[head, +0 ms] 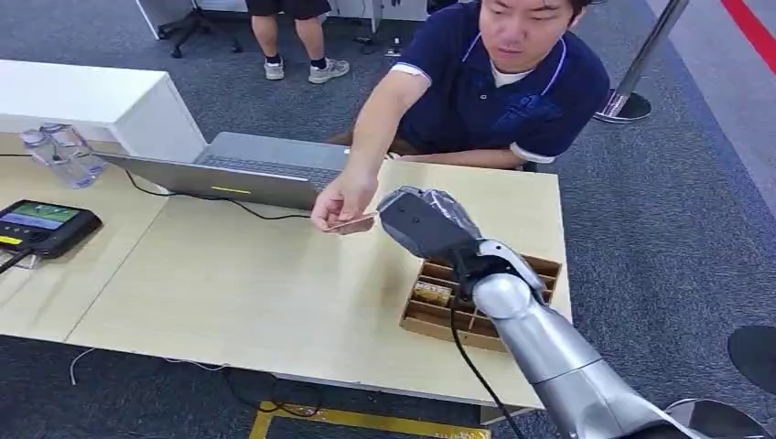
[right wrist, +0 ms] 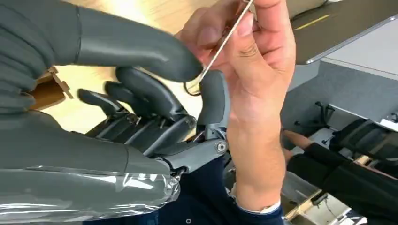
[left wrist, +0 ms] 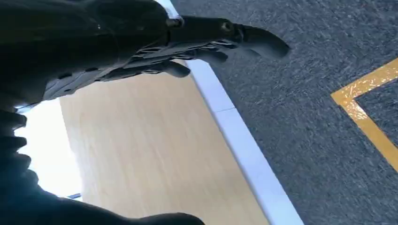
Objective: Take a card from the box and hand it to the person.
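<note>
My right hand (head: 425, 219) is raised over the table just left of the brown compartmented card box (head: 542, 268). A thin card (head: 352, 222) sits between this hand and the person's hand (head: 340, 203), which reaches across from the far side. In the right wrist view the card (right wrist: 225, 40) is edge-on. Its near end is between my thumb and a finger of the right hand (right wrist: 155, 108), and the person's fingers (right wrist: 253, 56) grip its other end. My left hand (left wrist: 187, 47) hangs beside the table edge with its fingers stretched out, holding nothing.
An open laptop (head: 247, 169) with a cable sits at the table's far side. At the left are a dark screen device (head: 41, 224) and plastic bottles (head: 64, 155). The seated person is behind the table. Yellow tape (left wrist: 366, 112) marks the carpet.
</note>
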Robot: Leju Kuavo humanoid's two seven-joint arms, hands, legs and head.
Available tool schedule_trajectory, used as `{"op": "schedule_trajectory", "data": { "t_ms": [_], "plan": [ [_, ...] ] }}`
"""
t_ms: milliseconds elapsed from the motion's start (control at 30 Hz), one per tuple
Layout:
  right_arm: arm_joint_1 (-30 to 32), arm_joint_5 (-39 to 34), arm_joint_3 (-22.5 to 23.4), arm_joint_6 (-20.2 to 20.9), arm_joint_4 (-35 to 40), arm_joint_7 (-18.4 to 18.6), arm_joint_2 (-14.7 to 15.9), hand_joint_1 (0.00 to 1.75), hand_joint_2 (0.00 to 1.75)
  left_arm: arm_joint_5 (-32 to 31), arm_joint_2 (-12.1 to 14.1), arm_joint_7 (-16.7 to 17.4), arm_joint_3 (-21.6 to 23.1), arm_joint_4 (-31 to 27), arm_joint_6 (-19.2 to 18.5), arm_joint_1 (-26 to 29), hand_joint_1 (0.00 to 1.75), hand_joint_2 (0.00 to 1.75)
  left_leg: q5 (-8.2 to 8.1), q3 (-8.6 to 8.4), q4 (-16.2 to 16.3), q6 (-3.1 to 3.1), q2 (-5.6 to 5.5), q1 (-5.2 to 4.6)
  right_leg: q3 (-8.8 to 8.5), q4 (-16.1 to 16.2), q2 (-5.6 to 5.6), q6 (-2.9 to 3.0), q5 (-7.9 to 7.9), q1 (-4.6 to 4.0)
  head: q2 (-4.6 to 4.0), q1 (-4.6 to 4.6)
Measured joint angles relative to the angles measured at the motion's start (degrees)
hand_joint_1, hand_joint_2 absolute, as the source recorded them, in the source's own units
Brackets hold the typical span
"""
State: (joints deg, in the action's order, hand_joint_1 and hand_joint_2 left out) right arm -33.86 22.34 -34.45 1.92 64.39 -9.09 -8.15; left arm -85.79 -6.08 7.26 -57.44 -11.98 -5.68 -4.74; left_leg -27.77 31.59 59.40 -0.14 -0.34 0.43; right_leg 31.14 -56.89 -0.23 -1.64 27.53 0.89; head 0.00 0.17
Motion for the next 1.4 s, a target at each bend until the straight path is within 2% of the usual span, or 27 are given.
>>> {"op": "schedule_trajectory", "data": {
  "t_ms": [33,67,433,467,500,567,833,900,967,1100,1233,1333,1400],
  "plan": [
    [-0.04,-0.04,0.04,0.0,-0.04,0.0,-0.02,0.0,1.75,0.0,0.0,0.0,0.0,0.0,-0.24,0.0,0.0,1.75,0.0,0.0,0.0,0.0,0.0,0.0,0.0,0.0,0.0,0.0,0.0,0.0,0.0,0.0],
    [-0.08,-0.07,0.04,0.02,-0.11,-0.02,-0.04,0.0,1.75,0.0,0.0,-0.02,0.0,0.0,-0.59,0.0,0.0,0.0,0.0,0.0,0.0,0.0,0.0,0.0,0.0,0.0,0.0,0.0,0.0,0.0,0.0,-0.02],
    [-0.39,-0.31,0.07,0.26,-0.55,-0.22,-0.22,0.0,1.75,1.11,0.0,0.63,-0.02,0.0,-1.31,0.0,0.0,0.0,0.0,0.0,0.0,0.0,0.0,0.0,0.0,0.0,0.0,0.0,0.0,0.0,0.0,0.0],
    [-0.43,-0.35,0.07,0.26,-0.63,-0.26,-0.24,1.1,1.75,1.11,0.0,0.63,-0.02,0.0,-1.24,0.0,0.0,0.0,0.0,0.0,0.0,0.0,0.0,0.0,0.0,0.0,0.0,0.0,0.0,0.0,0.0,0.0],
    [-0.44,-0.44,0.09,0.24,-0.66,-0.33,-0.26,1.64,1.75,1.11,0.0,0.63,-0.02,0.0,-1.16,0.0,0.0,0.0,0.0,0.0,0.0,0.0,0.0,0.0,0.0,0.0,0.0,0.0,0.0,0.0,0.0,0.0],
    [-0.45,-0.63,0.09,0.2,-0.66,-0.44,-0.31,1.69,1.75,1.12,0.0,0.61,-0.02,0.0,-0.87,0.0,0.0,0.0,0.0,0.0,0.01,0.0,0.0,0.0,0.0,0.0,0.0,0.0,0.0,0.0,0.0,-0.02],
    [-0.25,-1.29,1.94,-2.73,0.17,-1.7,0.13,1.71,1.75,1.29,0.02,0.59,-0.02,0.0,-0.65,0.02,0.0,0.0,0.0,0.0,0.03,0.0,0.0,0.0,0.01,0.0,0.0,0.0,0.0,0.0,0.0,0.0],
    [0.06,-1.1,2.57,-4.37,0.97,-2.44,0.43,1.66,1.75,1.53,0.02,0.61,-0.04,0.0,-0.59,0.01,0.0,0.0,0.0,-0.01,0.04,0.0,0.01,0.0,0.03,0.01,0.03,0.0,0.0,0.0,0.0,-0.02],
    [1.63,-0.33,4.35,-7.9,3.42,-3.74,0.94,1.64,1.75,1.99,0.0,0.63,-0.04,0.0,-0.26,0.04,0.0,0.0,0.0,0.01,0.06,0.01,-0.05,0.0,0.03,0.02,-0.03,-0.01,0.0,0.0,0.0,-0.02],
    [5.75,2.65,10.26,-14.43,11.57,-5.97,2.93,1.75,1.75,2.71,0.0,0.77,-0.09,0.0,0.11,0.35,0.0,0.0,-0.04,0.06,0.07,0.06,-0.07,-0.02,0.04,0.04,-0.03,-0.01,0.0,0.01,0.0,0.0],
    [10.86,6.32,18.06,-24.51,18.67,-7.83,4.61,1.73,1.75,3.65,-0.11,0.87,-0.17,0.0,0.31,0.46,0.0,0.0,-0.06,0.08,0.08,0.09,-0.13,-0.03,0.02,0.16,-0.1,-0.03,-0.01,0.01,0.0,0.0],
    [14.16,7.58,25.14,-29.86,20.74,-8.93,5.86,1.75,1.75,4.13,-0.31,1.07,-0.26,0.0,0.53,0.71,0.0,0.0,-0.08,0.09,0.08,0.13,-0.11,-0.03,0.02,0.2,-0.07,-0.08,-0.04,0.02,0.0,0.0],
    [16.34,7.98,30.22,-31.7,20.65,-9.75,6.6,1.75,1.75,4.31,-0.48,1.2,-0.39,0.0,0.57,0.69,0.0,0.0,-0.09,0.09,0.09,0.14,-0.12,-0.04,0.02,0.21,-0.08,-0.09,-0.05,0.02,0.0,0.02]
  ]
}}
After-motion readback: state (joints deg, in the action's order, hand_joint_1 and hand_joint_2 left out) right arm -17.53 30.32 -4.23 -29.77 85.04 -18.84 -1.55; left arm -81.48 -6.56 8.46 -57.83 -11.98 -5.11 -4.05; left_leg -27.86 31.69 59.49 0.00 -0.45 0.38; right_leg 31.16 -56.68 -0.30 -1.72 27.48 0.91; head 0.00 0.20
